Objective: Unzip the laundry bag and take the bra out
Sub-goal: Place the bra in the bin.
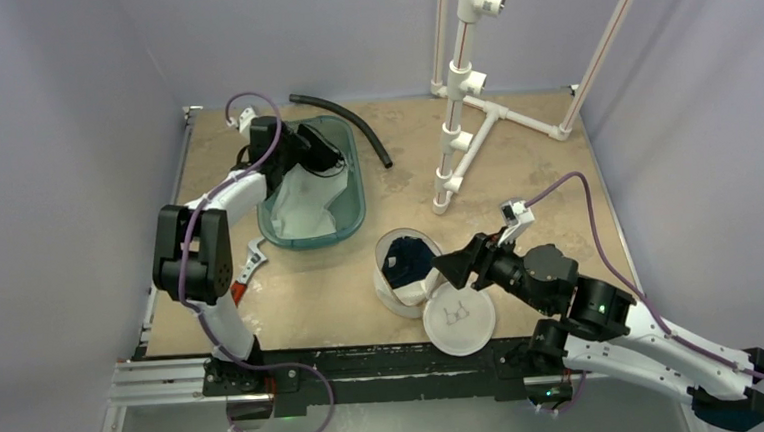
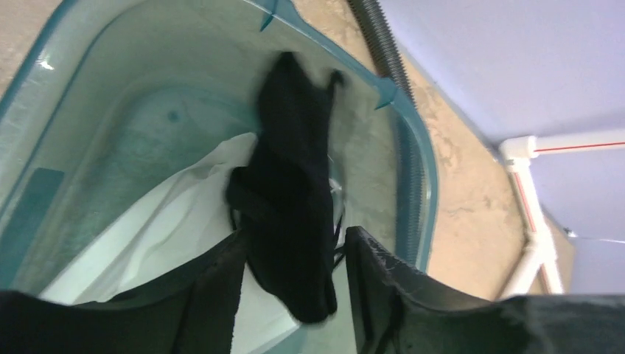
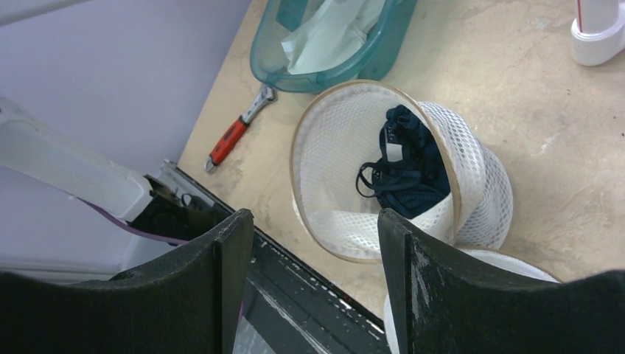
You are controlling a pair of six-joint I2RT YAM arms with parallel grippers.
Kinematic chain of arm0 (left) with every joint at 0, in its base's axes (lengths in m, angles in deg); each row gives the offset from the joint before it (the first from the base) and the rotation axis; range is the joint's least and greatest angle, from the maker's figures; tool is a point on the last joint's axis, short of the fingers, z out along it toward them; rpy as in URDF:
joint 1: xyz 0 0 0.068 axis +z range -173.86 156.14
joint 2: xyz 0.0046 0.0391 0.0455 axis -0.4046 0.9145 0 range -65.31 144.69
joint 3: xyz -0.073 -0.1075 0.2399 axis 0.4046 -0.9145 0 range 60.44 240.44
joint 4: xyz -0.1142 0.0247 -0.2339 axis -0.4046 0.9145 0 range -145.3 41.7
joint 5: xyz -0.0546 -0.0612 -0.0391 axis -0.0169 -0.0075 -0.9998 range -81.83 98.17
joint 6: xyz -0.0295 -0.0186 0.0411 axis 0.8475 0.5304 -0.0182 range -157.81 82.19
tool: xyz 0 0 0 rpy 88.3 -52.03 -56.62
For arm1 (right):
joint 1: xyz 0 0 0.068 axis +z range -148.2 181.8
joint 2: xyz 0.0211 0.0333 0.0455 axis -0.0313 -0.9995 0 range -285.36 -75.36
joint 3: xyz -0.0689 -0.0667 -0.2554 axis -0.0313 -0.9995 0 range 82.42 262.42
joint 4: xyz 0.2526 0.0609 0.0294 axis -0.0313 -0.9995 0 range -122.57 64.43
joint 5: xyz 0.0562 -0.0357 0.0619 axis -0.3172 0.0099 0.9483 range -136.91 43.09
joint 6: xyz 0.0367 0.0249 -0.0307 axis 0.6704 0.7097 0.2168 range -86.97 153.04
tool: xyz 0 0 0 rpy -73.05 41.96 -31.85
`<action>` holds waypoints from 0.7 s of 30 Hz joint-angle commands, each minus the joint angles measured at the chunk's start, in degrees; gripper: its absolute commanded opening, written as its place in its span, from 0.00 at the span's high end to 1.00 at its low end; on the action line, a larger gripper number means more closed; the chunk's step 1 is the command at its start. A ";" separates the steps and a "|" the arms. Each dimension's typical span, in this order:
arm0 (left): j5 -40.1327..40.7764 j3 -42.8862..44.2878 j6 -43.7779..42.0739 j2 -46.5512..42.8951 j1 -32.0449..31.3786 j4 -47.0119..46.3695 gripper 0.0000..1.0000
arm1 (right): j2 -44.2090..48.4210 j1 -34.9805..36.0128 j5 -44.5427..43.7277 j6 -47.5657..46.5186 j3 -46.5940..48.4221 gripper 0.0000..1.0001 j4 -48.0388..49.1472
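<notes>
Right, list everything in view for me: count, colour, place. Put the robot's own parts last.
laundry bag: one, white mesh, front centre of the table, upright, open
lid: one, white, round, flat on the table in front of the bag
bra: one, dark blue, inside the bag
tub: one, teal, back left
cloth: one, white, in the tub
black garment: one, over the tub, between the left pincer's fingers
hose: one, black, behind the tub
pipe stand: one, white, back right
wrench: one, red handle, left of the bag
table: one, tan
left pincer: one, black, over the tub, grip unclear
right pincer: one, black, open, empty, by the bag
</notes>
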 commanded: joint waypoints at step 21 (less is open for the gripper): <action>17.58 28.25 -38.37 7.02 -12.02 30.97 0.32 | -1.29 -0.25 -1.92 -3.17 -0.62 0.34 -0.48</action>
